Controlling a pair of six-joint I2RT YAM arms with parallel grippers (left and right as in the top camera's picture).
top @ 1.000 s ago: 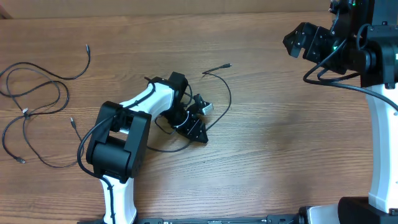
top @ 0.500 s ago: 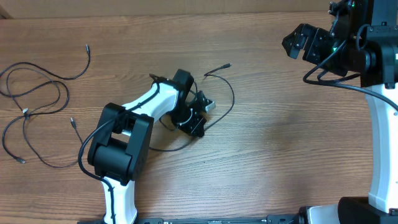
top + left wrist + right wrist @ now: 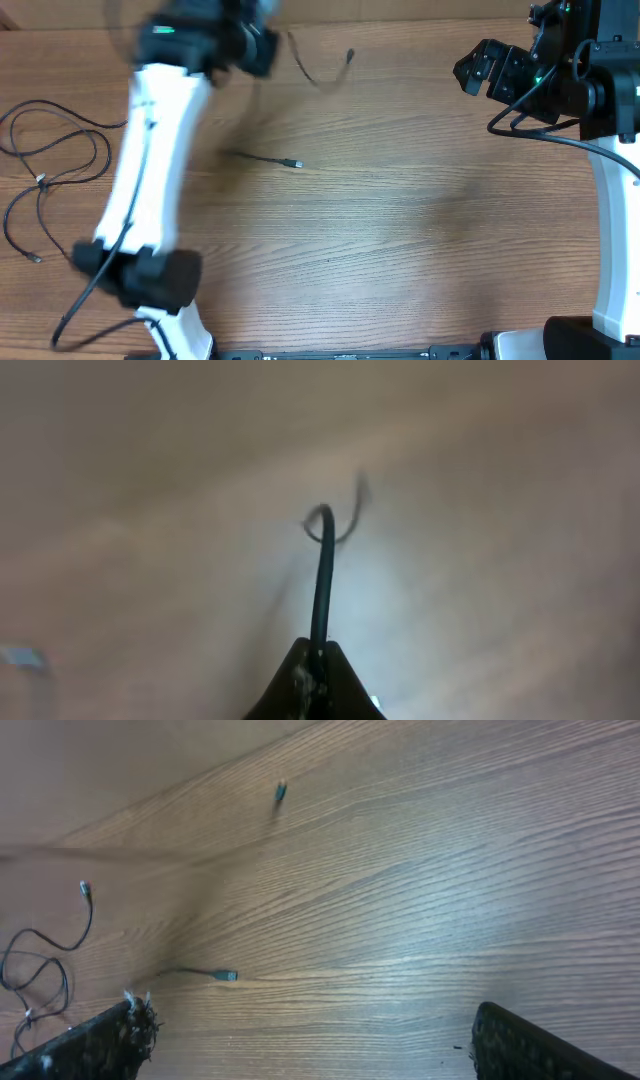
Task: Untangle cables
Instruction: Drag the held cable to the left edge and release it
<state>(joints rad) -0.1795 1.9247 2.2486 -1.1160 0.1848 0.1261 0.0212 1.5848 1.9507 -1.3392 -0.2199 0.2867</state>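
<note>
Lifted cable (image 3: 318,76): thin black cord, motion-blurred, at the upper middle of the overhead view; it dips, then curves up to a small dark plug.
Grip: in the left wrist view it rises straight from the closed left gripper (image 3: 315,660) and ends in a small loop.
Loose end (image 3: 268,157): short thin strand, centre-left, silver-tipped plug at its right; its link to the lifted cable is unclear.
Left cables (image 3: 40,180): thin black cords in loose overlapping loops, flat at the left edge.

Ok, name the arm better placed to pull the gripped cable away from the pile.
Left. The left fingers are shut on the cable, and the pile lies on its side. The right fingers stand open, far from every strand.
</note>
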